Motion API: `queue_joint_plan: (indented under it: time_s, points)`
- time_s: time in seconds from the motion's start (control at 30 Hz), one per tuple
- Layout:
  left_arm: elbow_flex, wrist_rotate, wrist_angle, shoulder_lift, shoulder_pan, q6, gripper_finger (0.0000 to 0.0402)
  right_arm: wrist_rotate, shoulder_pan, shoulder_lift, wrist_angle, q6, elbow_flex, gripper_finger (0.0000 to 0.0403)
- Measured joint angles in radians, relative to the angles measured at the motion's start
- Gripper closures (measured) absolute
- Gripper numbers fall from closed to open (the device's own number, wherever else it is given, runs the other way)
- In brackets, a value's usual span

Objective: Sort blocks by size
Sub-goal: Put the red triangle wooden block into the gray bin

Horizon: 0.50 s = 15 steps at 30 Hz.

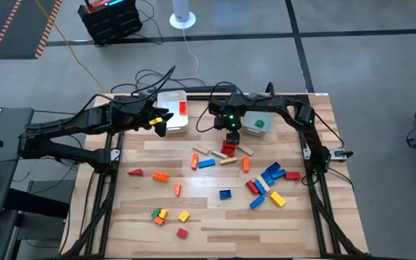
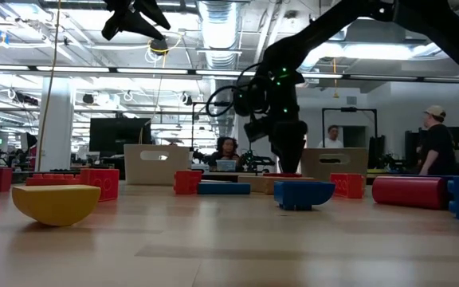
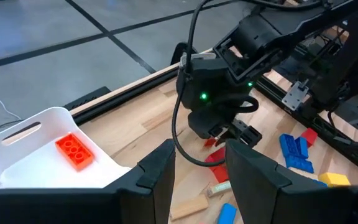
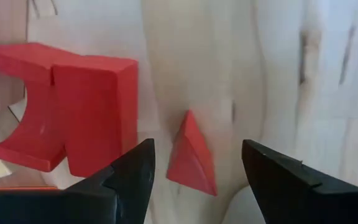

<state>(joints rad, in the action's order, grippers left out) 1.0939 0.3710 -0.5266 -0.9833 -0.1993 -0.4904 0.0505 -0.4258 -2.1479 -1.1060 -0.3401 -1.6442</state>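
Wooden tabletop (image 1: 215, 217) takes up the middle and lower part of your overhead picture, with the blocks (image 1: 266, 184) strewn across its middle and right. Your left gripper (image 1: 159, 124) hovers beside the white bin (image 1: 173, 108), which holds one orange block (image 1: 183, 108). Your right gripper (image 1: 231, 137) hangs low over a red cluster (image 1: 227, 150), next to the second bin (image 1: 255, 124) with a green block (image 1: 260, 124) in it.

At table height, you see the right gripper (image 2: 287, 151) lowered close to the surface, behind a blue block (image 2: 303, 194); a yellow block (image 2: 56, 202) lies nearer the lens.

Your left wrist camera shows its own fingers (image 3: 157, 177) parted with nothing between them.

Your right wrist camera shows its fingers (image 4: 132, 174) spread wide on either side of a small red wedge (image 4: 191, 155), not touching it; a larger red arch block (image 4: 67, 109) lies just beside.
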Motion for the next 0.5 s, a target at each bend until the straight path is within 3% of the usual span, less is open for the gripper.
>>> queue_joint_plan:
  time_s: [0.2,0.5]
  points:
    - [0.0,0.0,0.0,0.0,0.0,0.0,0.0268,0.001,0.001,0.0,0.019,0.0,0.025,0.0156]
    - [0.0,0.0,-0.001,0.0,0.0,-0.001,0.0268,-0.002,0.0,0.002,0.045,-0.008,0.069,0.027]
